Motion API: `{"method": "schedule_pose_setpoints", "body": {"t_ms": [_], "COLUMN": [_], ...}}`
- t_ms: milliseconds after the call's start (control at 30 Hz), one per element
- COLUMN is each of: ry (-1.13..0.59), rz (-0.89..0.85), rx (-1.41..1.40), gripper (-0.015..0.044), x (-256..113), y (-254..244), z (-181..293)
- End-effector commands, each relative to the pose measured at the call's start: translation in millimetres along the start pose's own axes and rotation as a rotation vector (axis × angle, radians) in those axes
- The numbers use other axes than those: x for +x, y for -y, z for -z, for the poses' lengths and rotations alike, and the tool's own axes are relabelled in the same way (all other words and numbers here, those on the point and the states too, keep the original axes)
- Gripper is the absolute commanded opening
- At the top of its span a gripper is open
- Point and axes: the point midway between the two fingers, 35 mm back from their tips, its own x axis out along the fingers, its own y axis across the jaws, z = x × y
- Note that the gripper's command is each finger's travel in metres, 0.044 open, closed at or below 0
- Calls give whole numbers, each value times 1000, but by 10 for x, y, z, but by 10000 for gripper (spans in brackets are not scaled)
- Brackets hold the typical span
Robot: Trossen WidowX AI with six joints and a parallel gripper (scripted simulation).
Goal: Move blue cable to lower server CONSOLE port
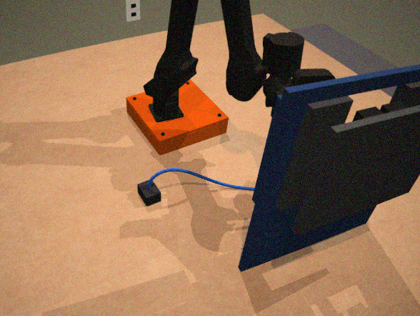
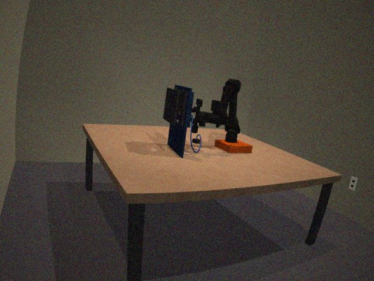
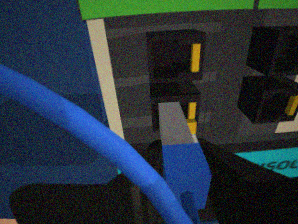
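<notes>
Blue plug with a grey tab (image 3: 186, 167) is clamped between the black gripper's fingers right now, sitting in front of the lower dark socket (image 3: 175, 95) in the wrist view — can't tell if its nose is inside. I'd square it up first, then push straight and slow, leaving slack in the thick blue cable (image 1: 203, 177) (image 2: 191, 137) (image 3: 92, 125) — sideways drag could cock it.

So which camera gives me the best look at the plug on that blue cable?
The wrist view: the plug shows there close up, grey front end and blue body, between the gripper's jaws. The top view shows only cable, the panel hiding its far end. In the exterior view, I can't make the plug out.
</notes>
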Motion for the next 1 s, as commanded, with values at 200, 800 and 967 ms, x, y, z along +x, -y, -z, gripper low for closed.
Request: {"method": "schedule_pose_setpoints", "body": {"t_ms": [200,800,967], "ry": [4,3,3], "rz": [-1,-3,-4], "rx": [3,2,2], "gripper": [0,0,0], "x": [14,11,10], "y": [-29,-58,-71], "z": [-21,-30,-33]}}
